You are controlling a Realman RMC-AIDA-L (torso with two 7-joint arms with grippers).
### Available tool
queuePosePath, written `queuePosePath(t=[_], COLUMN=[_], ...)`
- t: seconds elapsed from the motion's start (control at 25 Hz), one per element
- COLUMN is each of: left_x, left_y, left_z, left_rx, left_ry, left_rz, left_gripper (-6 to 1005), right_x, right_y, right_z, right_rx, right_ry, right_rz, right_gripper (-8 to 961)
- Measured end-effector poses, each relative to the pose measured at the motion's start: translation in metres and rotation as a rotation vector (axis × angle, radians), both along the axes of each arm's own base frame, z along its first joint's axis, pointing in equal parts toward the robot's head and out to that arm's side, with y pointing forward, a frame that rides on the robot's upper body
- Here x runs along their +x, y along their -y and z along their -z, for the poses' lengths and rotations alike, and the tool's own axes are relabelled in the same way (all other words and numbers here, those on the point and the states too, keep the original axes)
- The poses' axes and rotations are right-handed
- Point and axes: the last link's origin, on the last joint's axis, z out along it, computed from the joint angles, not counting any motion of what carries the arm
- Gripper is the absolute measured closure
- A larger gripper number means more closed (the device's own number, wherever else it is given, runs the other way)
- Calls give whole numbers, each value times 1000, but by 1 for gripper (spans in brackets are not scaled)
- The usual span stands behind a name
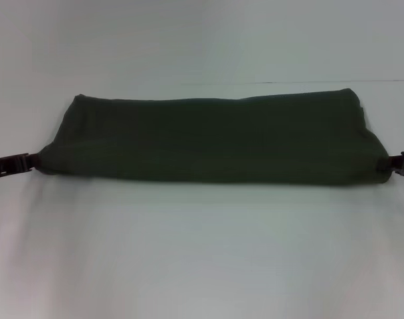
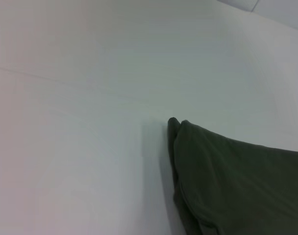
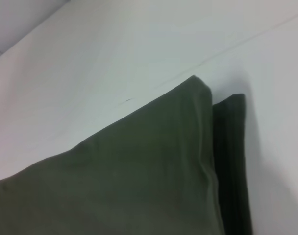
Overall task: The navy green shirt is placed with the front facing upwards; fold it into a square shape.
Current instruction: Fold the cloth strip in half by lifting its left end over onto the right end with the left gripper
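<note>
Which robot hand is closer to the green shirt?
Neither, really. The left gripper is at the left end of the navy green shirt, and the right gripper is at its right end, both right against the cloth's near corners.

shirt | folded, layered corner | lying on white table

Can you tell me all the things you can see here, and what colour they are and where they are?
navy green shirt: one, dark olive green, folded into a long band lying across the middle of the table, plain side up.
table: one, white, under the shirt and all around it.
left tool: one, black, at the shirt's left end, at table level.
right tool: one, black, at the shirt's right end, at table level.
</note>
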Motion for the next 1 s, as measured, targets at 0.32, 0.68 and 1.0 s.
queuePosePath(t=[0.32,0.68,1.0], left_x=[1,10,8], left_y=[2,4,12], left_z=[2,13,9], left_rx=[-5,-44,-52], left_ry=[7,68,123], left_rz=[5,25,-12], left_gripper=[989,938,785], right_x=[-2,-8,-13], right_y=[-2,-5,-6], right_z=[-1,0,-21], right_rx=[17,19,70], right_ry=[-10,7,18], right_rz=[0,-58,-121], right_gripper=[927,833,624])
